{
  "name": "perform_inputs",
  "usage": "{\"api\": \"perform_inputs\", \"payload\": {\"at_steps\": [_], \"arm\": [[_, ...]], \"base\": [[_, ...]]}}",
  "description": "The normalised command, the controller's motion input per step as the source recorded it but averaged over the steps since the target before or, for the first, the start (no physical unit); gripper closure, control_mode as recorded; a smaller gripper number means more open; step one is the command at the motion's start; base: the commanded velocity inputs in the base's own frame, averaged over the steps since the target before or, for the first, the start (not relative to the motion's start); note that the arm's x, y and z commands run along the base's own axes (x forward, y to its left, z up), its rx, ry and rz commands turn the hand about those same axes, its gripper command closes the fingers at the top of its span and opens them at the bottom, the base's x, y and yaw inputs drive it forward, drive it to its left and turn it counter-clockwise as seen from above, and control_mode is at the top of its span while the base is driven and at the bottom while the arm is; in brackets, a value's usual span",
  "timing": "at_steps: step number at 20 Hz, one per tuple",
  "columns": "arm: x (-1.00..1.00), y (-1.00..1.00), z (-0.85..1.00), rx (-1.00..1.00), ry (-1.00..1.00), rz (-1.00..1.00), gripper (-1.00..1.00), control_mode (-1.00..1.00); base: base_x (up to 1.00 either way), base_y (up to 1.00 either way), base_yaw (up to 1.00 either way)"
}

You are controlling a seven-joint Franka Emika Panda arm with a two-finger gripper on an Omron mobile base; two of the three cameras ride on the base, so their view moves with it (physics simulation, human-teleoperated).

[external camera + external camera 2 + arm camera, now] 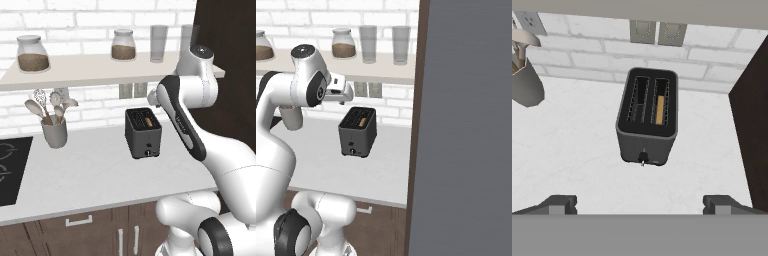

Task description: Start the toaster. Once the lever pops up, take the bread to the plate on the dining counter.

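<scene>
Since the wide-open pincer (640, 202) hangs above the small dark grey boxy toaster (647, 117), at 12 o'clock on the pale counter (572, 150), it could miss the tiny dark lever (643, 157) and bump the round knob.

A white brick wall (100, 107) rises beyond the claw, carrying a pale shelf (90, 67) with two lidded jars (32, 53) and two glass tumblers (158, 43), and twin outlets (656, 32) straight ahead of it. Below the claw spreads a pale worktop (95, 170) with wood drawers (80, 227). A black hob (10, 167) and grey utensil cup (55, 132) lie off to its left, a tall dark cabinet (466, 125) to its right.
</scene>
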Motion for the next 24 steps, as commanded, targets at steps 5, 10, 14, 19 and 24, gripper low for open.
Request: {"api": "perform_inputs", "payload": {"at_steps": [5, 10, 14, 19, 24], "arm": [[0.00, 0.00, 0.00, 0.00, 0.00, 0.00, -1.00, -1.00], [0.00, 0.00, 0.00, 0.00, 0.00, 0.00, -1.00, -1.00], [0.00, 0.00, 0.00, 0.00, 0.00, 0.00, -1.00, -1.00], [0.00, 0.00, 0.00, 0.00, 0.00, 0.00, -1.00, -1.00], [0.00, 0.00, 0.00, 0.00, 0.00, 0.00, -1.00, -1.00]], "base": [[0.00, 0.00, 0.00], [0.00, 0.00, 0.00], [0.00, 0.00, 0.00], [0.00, 0.00, 0.00], [0.00, 0.00, 0.00]]}}
